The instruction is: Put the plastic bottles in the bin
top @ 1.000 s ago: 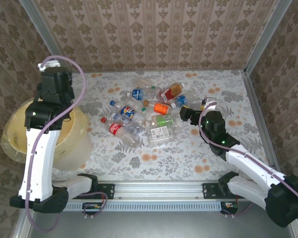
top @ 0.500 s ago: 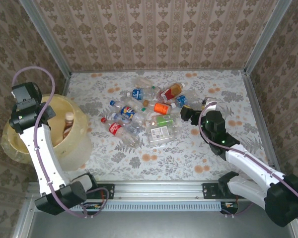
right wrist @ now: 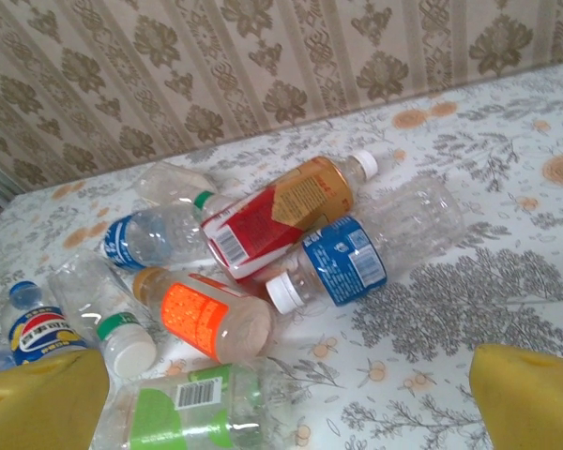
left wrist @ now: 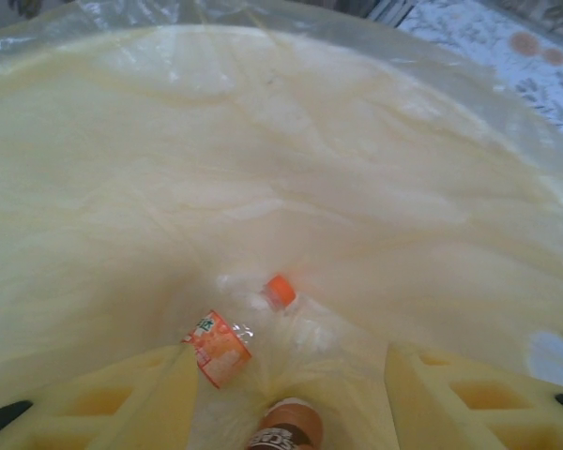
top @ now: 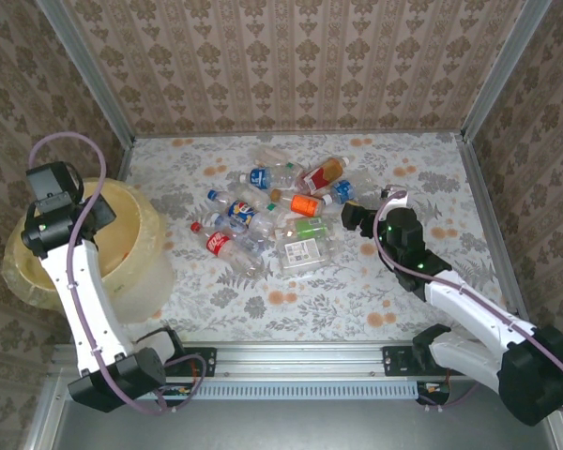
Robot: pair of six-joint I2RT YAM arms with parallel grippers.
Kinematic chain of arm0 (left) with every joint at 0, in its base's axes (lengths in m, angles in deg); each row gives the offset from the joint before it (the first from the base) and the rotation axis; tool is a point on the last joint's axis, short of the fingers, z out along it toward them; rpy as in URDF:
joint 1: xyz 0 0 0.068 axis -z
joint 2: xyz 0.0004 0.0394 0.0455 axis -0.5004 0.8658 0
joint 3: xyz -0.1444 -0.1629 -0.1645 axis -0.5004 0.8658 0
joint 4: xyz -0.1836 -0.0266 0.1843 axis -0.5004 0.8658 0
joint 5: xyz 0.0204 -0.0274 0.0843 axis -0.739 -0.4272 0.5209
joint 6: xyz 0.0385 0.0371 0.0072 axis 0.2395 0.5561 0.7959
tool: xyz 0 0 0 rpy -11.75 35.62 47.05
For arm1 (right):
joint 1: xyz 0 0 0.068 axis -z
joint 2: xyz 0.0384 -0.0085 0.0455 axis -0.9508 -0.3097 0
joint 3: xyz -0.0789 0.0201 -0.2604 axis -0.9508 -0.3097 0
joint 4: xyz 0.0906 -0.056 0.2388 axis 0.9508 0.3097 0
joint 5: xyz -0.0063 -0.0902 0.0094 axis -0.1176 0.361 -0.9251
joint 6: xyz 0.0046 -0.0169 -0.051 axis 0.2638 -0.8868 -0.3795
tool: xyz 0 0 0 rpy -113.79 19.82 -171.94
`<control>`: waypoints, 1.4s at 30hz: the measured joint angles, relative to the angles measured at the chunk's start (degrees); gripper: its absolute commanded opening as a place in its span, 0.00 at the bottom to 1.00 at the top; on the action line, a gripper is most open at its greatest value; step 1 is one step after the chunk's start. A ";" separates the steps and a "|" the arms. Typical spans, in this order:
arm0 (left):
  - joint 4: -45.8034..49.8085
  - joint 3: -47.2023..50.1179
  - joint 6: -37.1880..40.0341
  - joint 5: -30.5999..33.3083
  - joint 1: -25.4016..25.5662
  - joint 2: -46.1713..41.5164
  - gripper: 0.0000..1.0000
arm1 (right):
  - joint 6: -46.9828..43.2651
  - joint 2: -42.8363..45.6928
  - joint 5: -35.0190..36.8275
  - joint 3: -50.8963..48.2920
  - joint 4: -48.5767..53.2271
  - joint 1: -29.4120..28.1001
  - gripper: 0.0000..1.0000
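Directly under the left gripper [left wrist: 286, 375] a brown-labelled bottle [left wrist: 283, 429] shows between its fingers, touching neither as far as can be seen. Just beyond it an orange-capped bottle [left wrist: 244, 328] lies on the floor of the bin [left wrist: 263, 141], whose lined wall rises ahead. This gripper stands parted and clamps nothing. The right gripper [right wrist: 286, 375] is spread wide, holding nothing, low over the counter [right wrist: 450, 281]. The plastic bottles [top: 281, 211] lie heaped just ahead of it: a green-labelled bottle [right wrist: 183, 408] nearest, then an orange-labelled bottle [right wrist: 211, 323] and a blue-labelled bottle [right wrist: 342, 262], and a red-labelled bottle [right wrist: 281, 216] farther on.
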 measured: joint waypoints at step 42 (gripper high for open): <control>-17.31 -0.96 -3.37 -11.37 27.96 -0.09 1.00 | -22.43 -32.09 -33.83 23.82 19.23 -7.85 1.00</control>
